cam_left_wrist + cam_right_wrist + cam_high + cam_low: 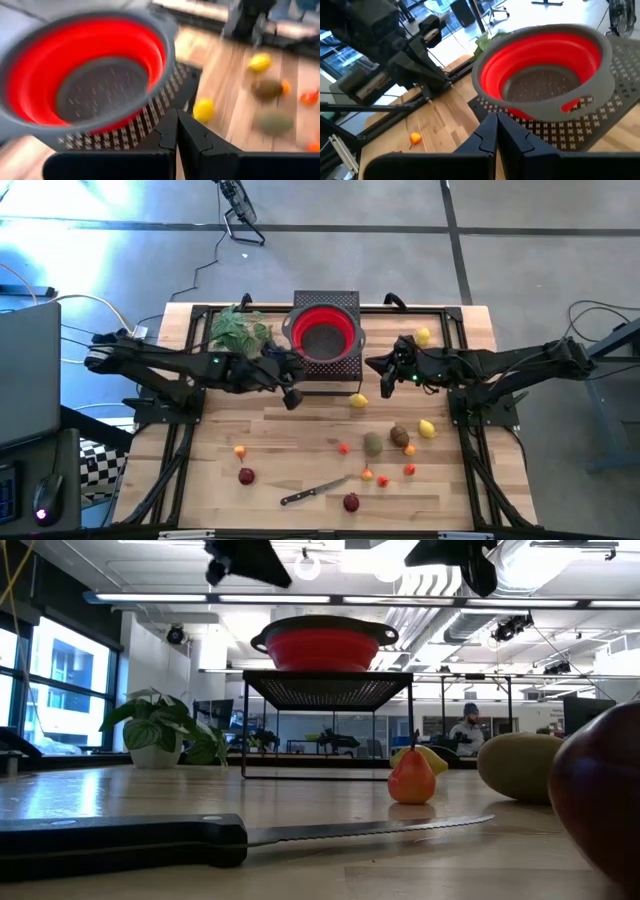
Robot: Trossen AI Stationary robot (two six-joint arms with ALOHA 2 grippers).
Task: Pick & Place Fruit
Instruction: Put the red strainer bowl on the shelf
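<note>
Both your grippers are closed and hold nothing. The left gripper (291,396) hovers beside the red colander (324,332). The nearest fruit, 1 yellow lemon (358,401), lies on the table between the arms; the right gripper (374,364) is slightly nearer.

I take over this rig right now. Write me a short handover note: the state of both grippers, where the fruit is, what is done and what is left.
Left gripper: shut, empty, raised beside the red colander, on its left.
Right gripper: shut, empty, raised on the colander's right.
Colander: sits on a black mesh stand at the table's back; nothing inside.
Fruit: all on the wooden table. One lemon lies just in front of the stand, another lemon at back right; the others are scattered across the front half around the knife.
Done: no fruit placed.
Left: every piece.
</note>
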